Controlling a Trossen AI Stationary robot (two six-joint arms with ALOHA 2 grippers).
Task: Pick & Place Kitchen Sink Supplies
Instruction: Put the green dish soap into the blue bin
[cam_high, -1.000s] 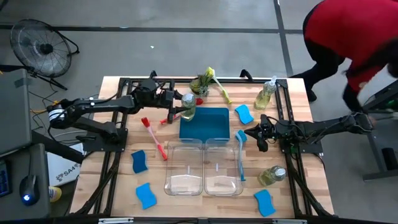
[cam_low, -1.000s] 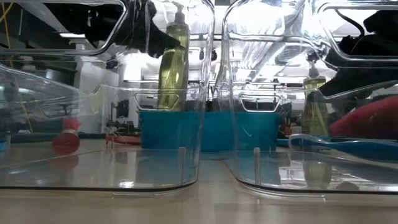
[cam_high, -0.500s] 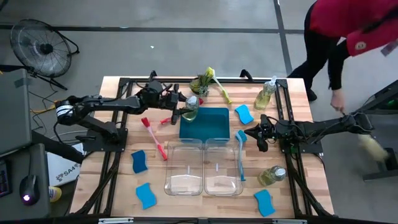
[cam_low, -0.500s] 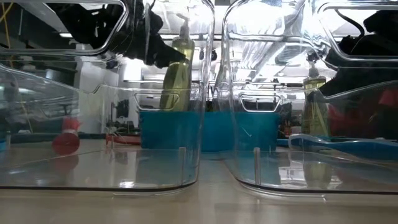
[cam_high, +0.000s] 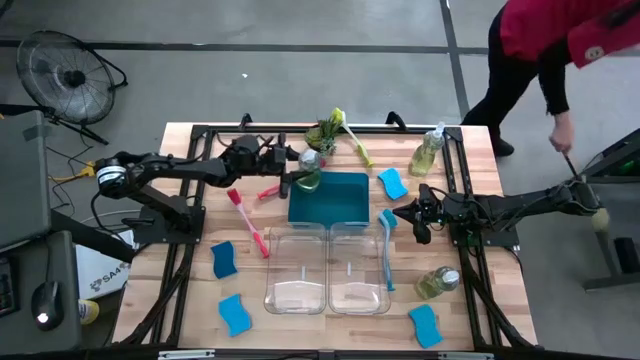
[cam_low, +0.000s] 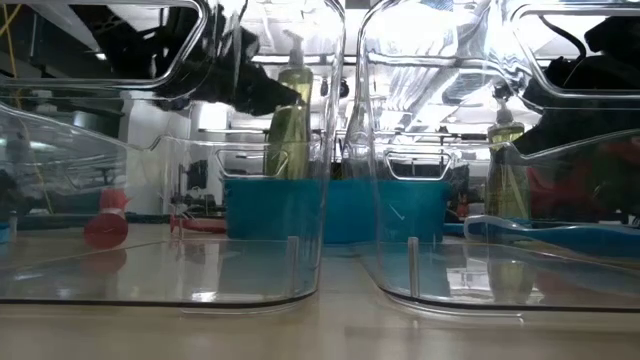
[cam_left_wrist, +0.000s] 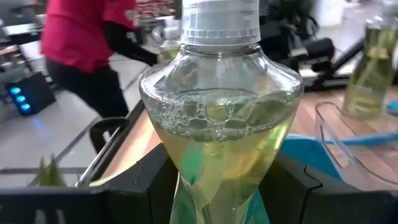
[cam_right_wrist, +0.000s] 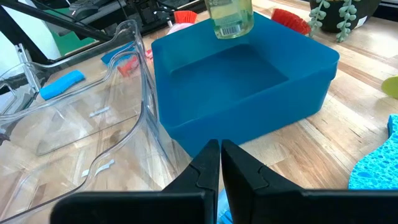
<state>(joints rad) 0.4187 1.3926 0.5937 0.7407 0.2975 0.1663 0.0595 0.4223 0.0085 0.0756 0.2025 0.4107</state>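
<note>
left tool is clamped on a clear soap bottle of yellow-green liquid, carrying it tilted over the far left corner of the teal tray. from the right wrist view the bottle's base hangs above the tray's hollow, clear of its floor. in the left wrist view the bottle fills the frame, foam at its shoulder, dark fingers pressed on either side of its waist.

right tool sits off the tray's right side, clenched on nothing, fingertips pinched together and pointing at the tray.

around the bench: a red-pink brush lies left of the two clear bins, a blue brush lies along the right bin's edge, a yellow-green brush rests by the potted plant at the far edge. a second bottle stands at the far right, a third stands near right. blue sponges are scattered left and right. a person in red bends beyond the bench's right corner.
</note>
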